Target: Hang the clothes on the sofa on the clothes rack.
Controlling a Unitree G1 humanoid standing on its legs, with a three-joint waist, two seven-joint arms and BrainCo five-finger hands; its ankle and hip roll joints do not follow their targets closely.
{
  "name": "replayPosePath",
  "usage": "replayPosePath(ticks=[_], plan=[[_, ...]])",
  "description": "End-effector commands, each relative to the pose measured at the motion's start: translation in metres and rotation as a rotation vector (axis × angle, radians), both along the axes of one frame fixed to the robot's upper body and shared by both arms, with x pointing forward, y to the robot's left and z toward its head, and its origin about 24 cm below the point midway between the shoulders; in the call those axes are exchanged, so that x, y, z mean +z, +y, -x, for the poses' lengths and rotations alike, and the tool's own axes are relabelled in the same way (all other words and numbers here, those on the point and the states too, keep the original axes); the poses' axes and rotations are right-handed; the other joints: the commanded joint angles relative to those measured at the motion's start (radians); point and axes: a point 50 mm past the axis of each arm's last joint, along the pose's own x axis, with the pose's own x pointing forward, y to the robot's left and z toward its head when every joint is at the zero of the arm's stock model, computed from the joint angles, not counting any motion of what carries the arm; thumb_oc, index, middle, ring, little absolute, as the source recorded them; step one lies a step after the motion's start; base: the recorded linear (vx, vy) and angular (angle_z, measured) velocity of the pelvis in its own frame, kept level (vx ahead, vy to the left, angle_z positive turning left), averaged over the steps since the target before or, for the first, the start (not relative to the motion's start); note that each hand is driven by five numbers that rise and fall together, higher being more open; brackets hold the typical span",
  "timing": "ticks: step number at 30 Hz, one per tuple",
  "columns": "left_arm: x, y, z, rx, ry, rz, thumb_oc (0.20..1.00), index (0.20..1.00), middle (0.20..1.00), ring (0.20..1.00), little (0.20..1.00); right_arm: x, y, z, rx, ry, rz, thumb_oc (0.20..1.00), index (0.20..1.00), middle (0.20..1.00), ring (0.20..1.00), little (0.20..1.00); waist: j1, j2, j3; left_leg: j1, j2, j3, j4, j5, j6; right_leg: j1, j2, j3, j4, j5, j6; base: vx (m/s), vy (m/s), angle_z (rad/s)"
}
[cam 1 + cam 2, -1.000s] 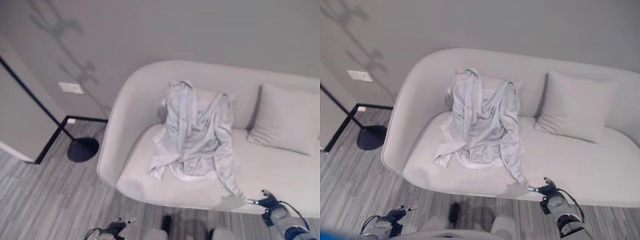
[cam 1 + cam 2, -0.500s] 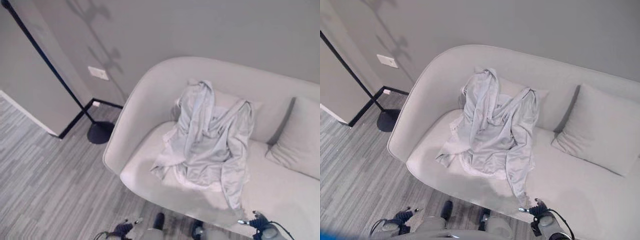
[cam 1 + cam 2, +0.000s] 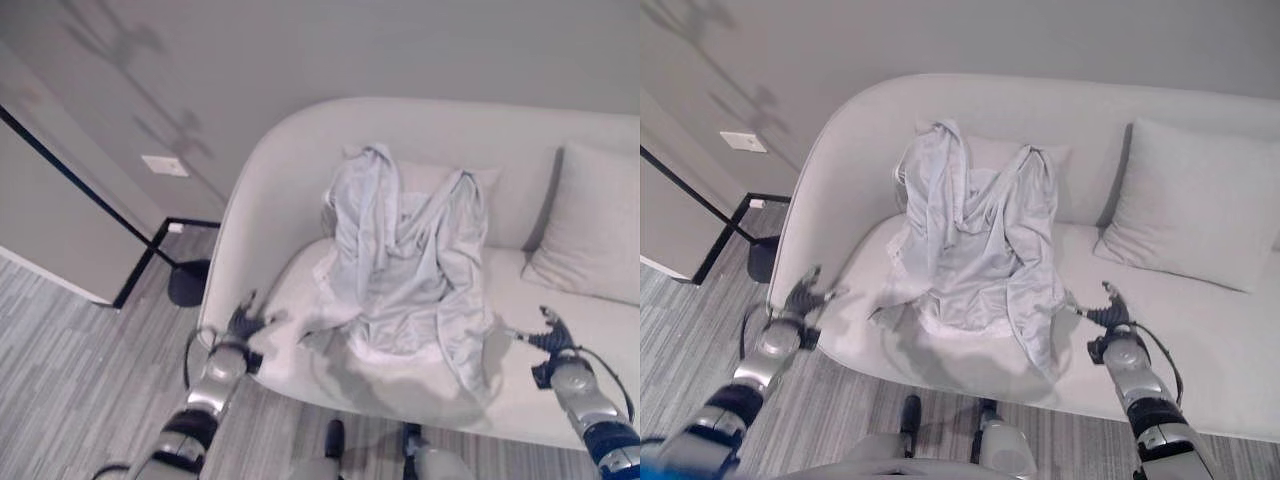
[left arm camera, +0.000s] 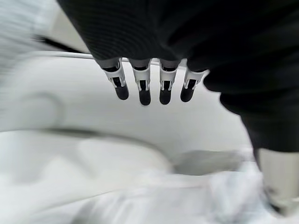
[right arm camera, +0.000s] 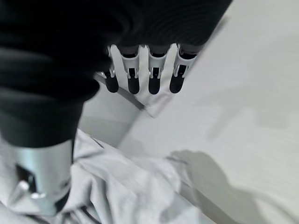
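Pale grey garment (image 3: 408, 270) untouched, draped over sofa (image 3: 290, 160) seat and a cushion. Left hand (image 3: 243, 325) risen to sofa's left edge, right hand (image 3: 548, 341) to front edge; both released, reach starting.

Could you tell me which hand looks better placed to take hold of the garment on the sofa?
Probably the right hand: open, beside the garment's hanging sleeve; the left hand sits farther off by the sofa arm.

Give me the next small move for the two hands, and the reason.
Probably bring both hands inward onto the garment. The left hand and right hand hover open over the sofa seat on either side of it, holding nothing, and the garment lies draped over the seat and a cushion, not yet lifted.
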Motion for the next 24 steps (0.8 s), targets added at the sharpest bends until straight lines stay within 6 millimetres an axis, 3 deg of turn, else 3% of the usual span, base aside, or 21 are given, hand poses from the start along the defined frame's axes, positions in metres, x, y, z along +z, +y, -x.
replayPosePath(ticks=[1,6,8,9,13,15,24], plan=[[0.053,0.004,-0.034,0.04,-0.176,-0.152,1.0,1.0,1.0,1.0,1.0,0.053,0.02,-0.041,0.06,-0.211,0.008,1.0,1.0,1.0,1.0,1.0,-0.003,-0.039,0.046,-0.017,-0.019,0.014,0.01,-0.057,-0.016,-0.009,-0.082,0.033,0.013,-0.042,0.116,-0.09,0.014,-0.07],[0.123,-0.008,-0.069,0.048,-0.314,-0.251,1.0,1.0,1.0,1.0,1.0,0.117,0.036,-0.083,0.091,-0.341,0.056,1.0,1.0,1.0,1.0,1.0,-0.017,-0.027,0.065,-0.09,-0.024,0.028,0.01,-0.03,-0.022,-0.082,-0.084,0.041,0.013,-0.014,0.125,-0.05,-0.001,-0.08],[0.141,-0.01,-0.077,0.053,-0.324,-0.285,1.0,1.0,1.0,1.0,1.0,0.139,0.039,-0.094,0.094,-0.368,0.082,1.0,1.0,1.0,1.0,1.0,-0.022,-0.024,0.073,-0.11,-0.024,0.033,0.01,-0.02,-0.025,-0.103,-0.083,0.041,0.013,-0.006,0.128,-0.01,-0.015,-0.02],[0.161,-0.016,-0.084,0.051,-0.343,-0.318,1.0,1.0,1.0,1.0,1.0,0.165,0.047,-0.104,0.107,-0.407,0.095,1.0,1.0,1.0,1.0,1.0,-0.027,-0.02,0.082,-0.13,-0.024,0.036,0.01,-0.011,-0.028,-0.12,-0.083,0.042,0.013,-0.002,0.129,-0.01,-0.025,-0.12],[0.179,-0.02,-0.089,0.057,-0.362,-0.344,1.0,1.0,1.0,1.0,1.0,0.185,0.05,-0.11,0.105,-0.433,0.102,1.0,1.0,1.0,1.0,1.0,-0.03,-0.014,0.093,-0.146,-0.024,0.038,0.01,-0.005,-0.03,-0.138,-0.083,0.041,0.013,0.005,0.131,0.0,-0.012,-0.07],[0.202,-0.026,-0.095,0.063,-0.36,-0.393,1.0,1.0,1.0,1.0,1.0,0.217,0.064,-0.12,0.138,-0.46,0.141,1.0,1.0,1.0,1.0,1.0,-0.037,-0.01,0.105,-0.173,-0.025,0.04,0.01,0.008,-0.036,-0.163,-0.078,0.038,0.013,0.016,0.134,0.01,-0.016,-0.01],[0.234,-0.027,-0.097,0.09,-0.378,-0.46,1.0,1.0,1.0,1.0,1.0,0.253,0.084,-0.128,0.171,-0.495,0.164,1.0,1.0,1.0,1.0,1.0,-0.041,-0.002,0.108,-0.207,-0.024,0.029,0.01,0.019,-0.039,-0.2,-0.071,0.033,0.013,0.025,0.135,0.03,-0.013,0.03]])
